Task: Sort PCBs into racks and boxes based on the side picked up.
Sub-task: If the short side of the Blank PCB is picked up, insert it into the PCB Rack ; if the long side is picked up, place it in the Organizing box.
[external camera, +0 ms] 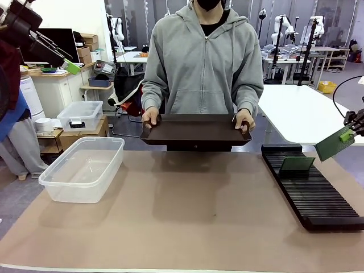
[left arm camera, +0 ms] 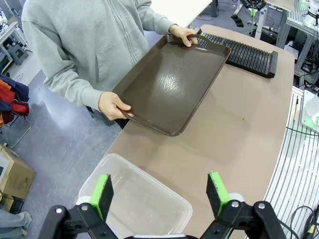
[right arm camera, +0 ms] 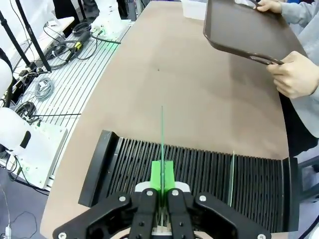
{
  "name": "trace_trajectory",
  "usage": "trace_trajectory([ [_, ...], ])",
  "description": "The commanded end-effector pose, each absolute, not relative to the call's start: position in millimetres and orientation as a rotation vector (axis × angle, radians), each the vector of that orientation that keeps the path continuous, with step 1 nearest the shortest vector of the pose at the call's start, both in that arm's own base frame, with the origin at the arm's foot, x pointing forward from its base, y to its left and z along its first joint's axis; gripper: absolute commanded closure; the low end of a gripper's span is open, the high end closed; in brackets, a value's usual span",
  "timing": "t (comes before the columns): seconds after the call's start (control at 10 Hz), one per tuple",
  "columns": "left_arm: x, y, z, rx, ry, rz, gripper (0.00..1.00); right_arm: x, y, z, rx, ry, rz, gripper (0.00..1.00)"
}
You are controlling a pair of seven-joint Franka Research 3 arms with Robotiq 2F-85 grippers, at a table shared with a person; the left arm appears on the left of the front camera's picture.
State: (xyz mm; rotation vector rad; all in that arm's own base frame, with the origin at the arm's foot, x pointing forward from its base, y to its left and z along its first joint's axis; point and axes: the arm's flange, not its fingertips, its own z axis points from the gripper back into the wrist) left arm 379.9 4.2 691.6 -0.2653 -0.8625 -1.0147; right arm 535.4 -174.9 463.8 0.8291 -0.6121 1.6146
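Observation:
My right gripper (right arm camera: 162,181) is shut on a green PCB (right arm camera: 162,139), seen edge-on above the black slotted rack (right arm camera: 199,164). In the front view this gripper (external camera: 348,135) holds the tilted PCB (external camera: 334,144) at the right edge, above the rack (external camera: 313,190). A second PCB (external camera: 297,164) stands in the rack's far slots and shows edge-on (right arm camera: 232,174) in the right wrist view. My left gripper (left arm camera: 159,196) is open and empty, high over the clear box (left arm camera: 144,199). From the front it (external camera: 71,66) hangs at the upper left, above the box (external camera: 85,168).
A person at the far side holds a dark brown tray (external camera: 196,129) by both handles above the table edge; it looks bare (left arm camera: 169,89). A hand (right arm camera: 294,74) grips one handle near the rack's far end. The brown table mat (external camera: 193,210) lies open between box and rack.

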Motion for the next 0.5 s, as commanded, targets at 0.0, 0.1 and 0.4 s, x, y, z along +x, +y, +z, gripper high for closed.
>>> trace_trajectory([
  [0.0, 379, 5, 691, -0.271, -0.859, -1.021, 0.00, 539, -172, 448, 0.842, -0.708, 1.529, 0.98],
  [0.1, 379, 5, 691, -0.271, -0.859, -1.021, 0.00, 538, -176, 442, 0.848, -0.728, 1.513, 0.98],
  [0.4, 379, 5, 691, -0.271, -0.859, -1.021, 0.00, 532, -172, 433, 0.833, -0.748, 1.540, 0.98],
])
